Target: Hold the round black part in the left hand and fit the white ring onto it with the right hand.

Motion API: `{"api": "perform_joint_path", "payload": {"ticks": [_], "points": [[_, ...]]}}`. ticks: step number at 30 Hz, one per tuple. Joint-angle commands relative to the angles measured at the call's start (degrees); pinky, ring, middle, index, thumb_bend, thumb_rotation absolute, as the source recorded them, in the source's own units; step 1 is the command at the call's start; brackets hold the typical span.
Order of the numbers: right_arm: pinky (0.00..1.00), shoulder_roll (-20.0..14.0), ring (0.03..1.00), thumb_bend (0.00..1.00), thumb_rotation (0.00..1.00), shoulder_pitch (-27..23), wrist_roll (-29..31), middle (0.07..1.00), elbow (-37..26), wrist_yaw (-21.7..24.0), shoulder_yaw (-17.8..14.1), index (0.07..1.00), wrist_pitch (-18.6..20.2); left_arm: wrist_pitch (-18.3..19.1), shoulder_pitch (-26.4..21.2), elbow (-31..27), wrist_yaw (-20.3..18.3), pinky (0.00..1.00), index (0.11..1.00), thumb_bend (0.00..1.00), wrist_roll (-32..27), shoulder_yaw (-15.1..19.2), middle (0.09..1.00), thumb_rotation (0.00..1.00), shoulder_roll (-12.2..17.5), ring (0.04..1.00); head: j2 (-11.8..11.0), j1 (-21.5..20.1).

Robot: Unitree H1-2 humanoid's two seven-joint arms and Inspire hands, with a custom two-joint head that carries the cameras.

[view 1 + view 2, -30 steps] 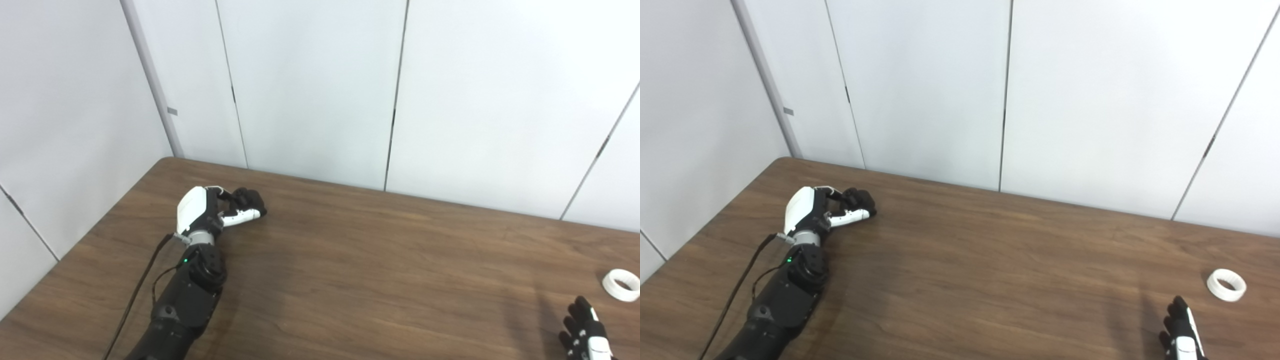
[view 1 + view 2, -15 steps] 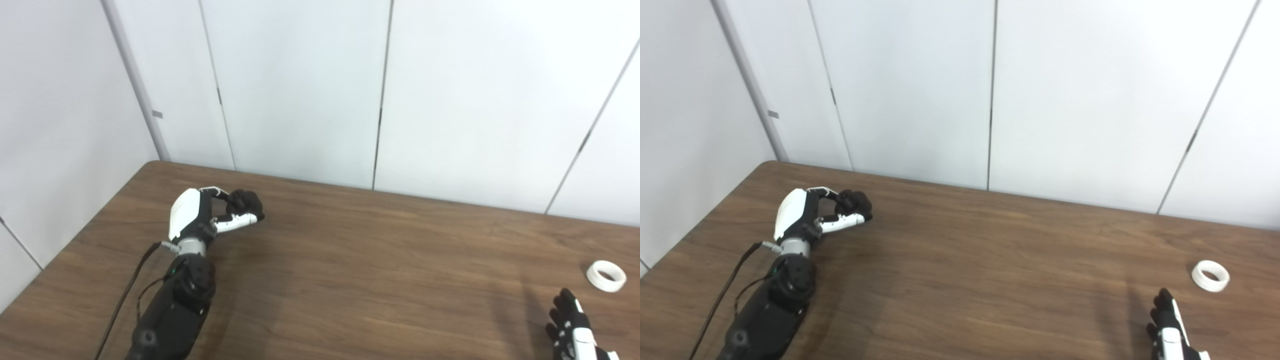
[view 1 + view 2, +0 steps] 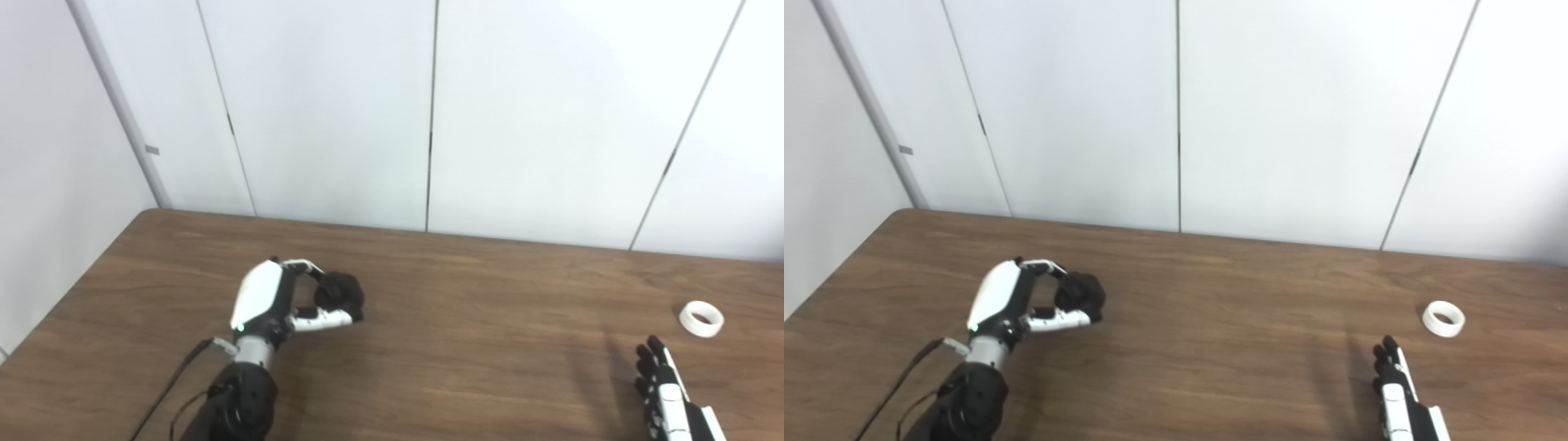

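Item 1, left hand [image 3: 278, 303]: its fingers [image 3: 321, 320] are curled round the round black part [image 3: 340, 293], pinching it from both sides. I judge this pinch leaves the part's face open towards the middle of the bench, so a ring can be brought onto it. Whether the part is lifted clear of the bench [image 3: 465, 343] I cannot tell.

Item 2, round black part: in my left hand, over the left half of the bench. Its detail is too dark to read.

Item 3, white ring [image 3: 701, 318]: lying flat on the bench at the far right, hole upward, untouched. That posture suits a grasp by the rim from above.

Item 4, right hand [image 3: 664, 398]: low at the bottom right edge, holding nothing, fingers [image 3: 650, 362] stretched out and close together, pointing roughly at the ring, near it but not touching.

Status, my judgement: holding half done; ring not yet picked up. The next move calls for a short reach forward and a light rim pinch; a thin ring may skid on smooth wood.
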Motion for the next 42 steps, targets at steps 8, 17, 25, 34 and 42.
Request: {"api": "perform_joint_path", "payload": {"ticks": [8, 17, 25, 34, 42], "points": [[1.00, 1.5, 0.969, 0.53, 1.00, -0.4, -2.3, 0.962, -0.8, -0.9, 1.3, 0.987, 1.5, -4.2, 2.3, -6.8, -1.3, 1.00, 0.484, 0.52, 8.8, -5.8, 0.752, 0.05, -1.8, 0.838, 2.4, -5.1], [1.00, 3.2, 0.973, 0.56, 1.00, -0.8, -3.8, 0.962, -2.4, -1.8, 2.5, 0.978, 3.4, -7.3, 6.1, -9.4, -3.5, 1.00, 0.484, 0.52, 14.9, -10.3, 0.758, 0.05, -3.2, 0.836, 5.0, -9.1], [1.00, 4.4, 0.958, 0.56, 1.00, -1.4, -4.4, 0.943, -4.3, -2.1, 2.8, 0.973, 5.9, -10.2, 9.4, -10.0, -4.8, 1.00, 0.484, 0.52, 19.4, -13.1, 0.754, 0.06, -3.6, 0.836, 6.6, -10.3], [1.00, 4.7, 0.958, 0.57, 1.00, -2.1, -5.2, 0.939, -6.1, -2.3, 3.1, 0.970, 8.3, -12.4, 11.5, -8.9, -4.8, 1.00, 0.484, 0.52, 21.8, -14.2, 0.752, 0.06, -5.1, 0.836, 8.8, -11.6], [1.00, 4.6, 0.969, 0.60, 1.00, -2.6, -5.4, 0.941, -7.5, -2.2, 3.1, 0.970, 10.4, -13.2, 12.4, -7.4, -3.8, 1.00, 0.485, 0.52, 23.3, -14.9, 0.752, 0.05, -6.7, 0.843, 10.4, -12.9]]}}
